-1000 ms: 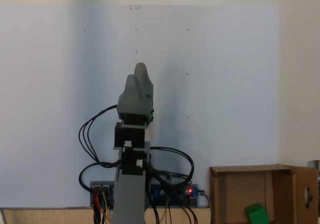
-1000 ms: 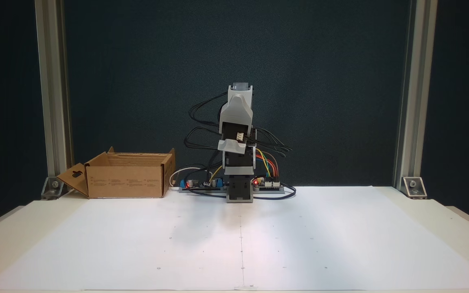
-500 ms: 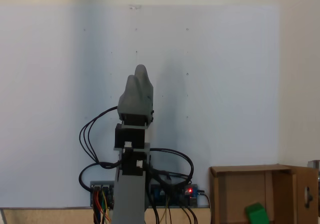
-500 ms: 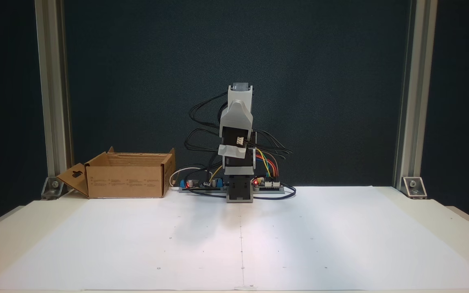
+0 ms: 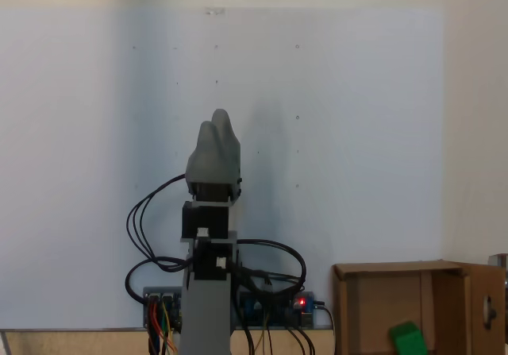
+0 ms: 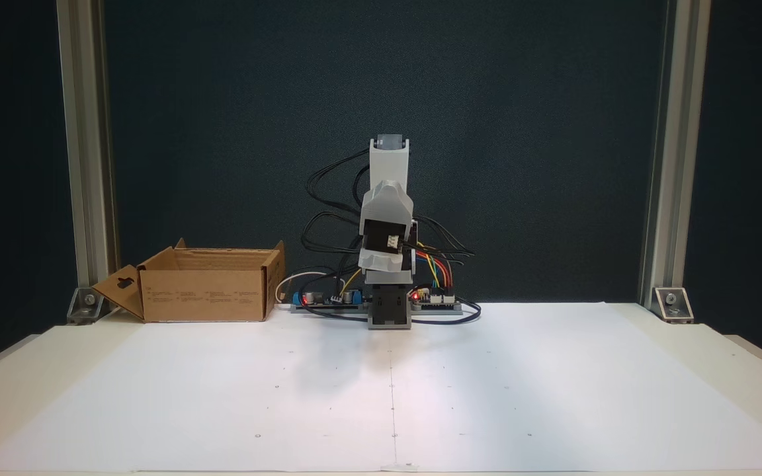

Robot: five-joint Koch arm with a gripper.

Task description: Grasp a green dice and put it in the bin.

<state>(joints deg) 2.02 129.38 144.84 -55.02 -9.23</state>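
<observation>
Green dice lies inside the bin; task looks finished.
End effector folded over the arm's base, seemingly parked; whether its jaws are spread, I cannot tell.

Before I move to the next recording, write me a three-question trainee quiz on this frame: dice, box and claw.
1. True or false: the green dice lies inside the bin.
2. In the fixed view facing the arm's front, the bin stands on which side of the arm's base? A) left B) right C) directly in front
3. Fill in: the claw holds ____.

Key:
1. True. The cube sits on the box floor, low in the view from behind the arm.
2. A.
3. Nothing. It is folded in above the base, over the white sheet, with nothing green at its tip; open or shut cannot be told.
</observation>
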